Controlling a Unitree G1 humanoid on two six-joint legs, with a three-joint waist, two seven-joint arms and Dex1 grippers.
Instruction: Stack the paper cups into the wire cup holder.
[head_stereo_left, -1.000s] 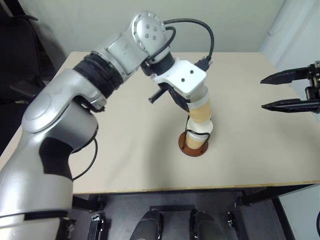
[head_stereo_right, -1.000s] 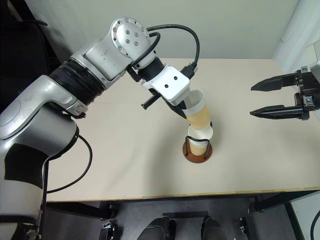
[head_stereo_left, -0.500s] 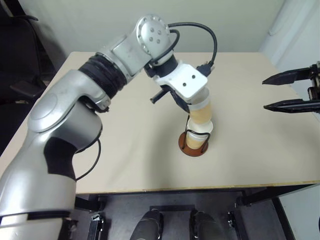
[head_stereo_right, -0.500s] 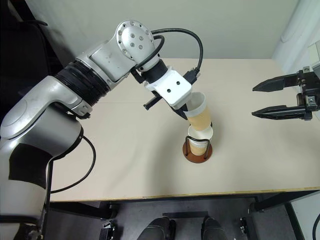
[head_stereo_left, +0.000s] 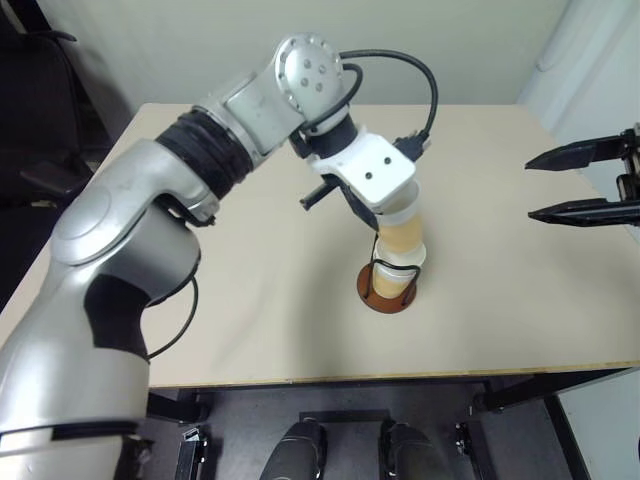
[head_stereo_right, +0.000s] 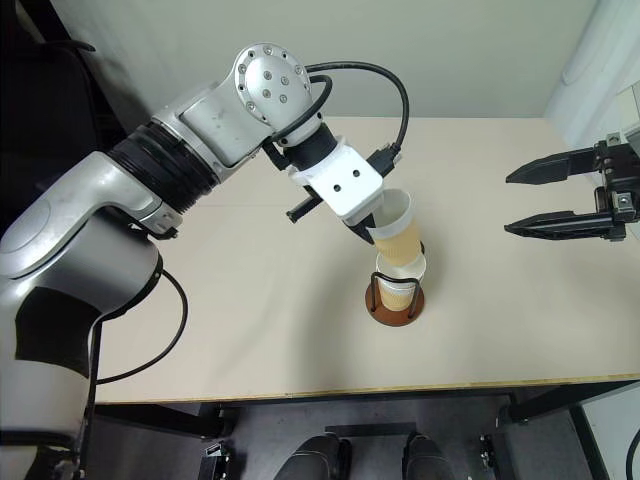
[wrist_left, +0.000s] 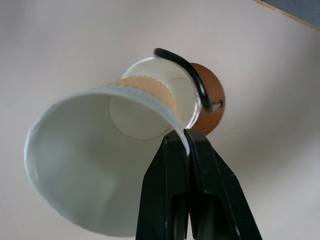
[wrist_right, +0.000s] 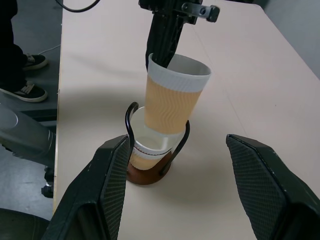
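Floor beside table (wrist_right: 90, 60), person's shoes (wrist_right: 22, 77)

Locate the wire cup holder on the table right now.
The wire cup holder stands near the table's middle, cups nested inside, directly under the tilted cup pinched by the left gripper.

Top paper cup (wrist_right: 173, 97) — tan-yellow wavy-ribbed sleeve, white rim band, plain white interior. Nested cup (wrist_right: 148, 148) — same tan and white. Wire cup holder (wrist_right: 145, 172) — reddish-brown disc base, black wire loops. Gripper fingers (wrist_left: 172, 195) — matte black. Table (head_stereo_left: 250, 300) — pale beige, unpatterned.
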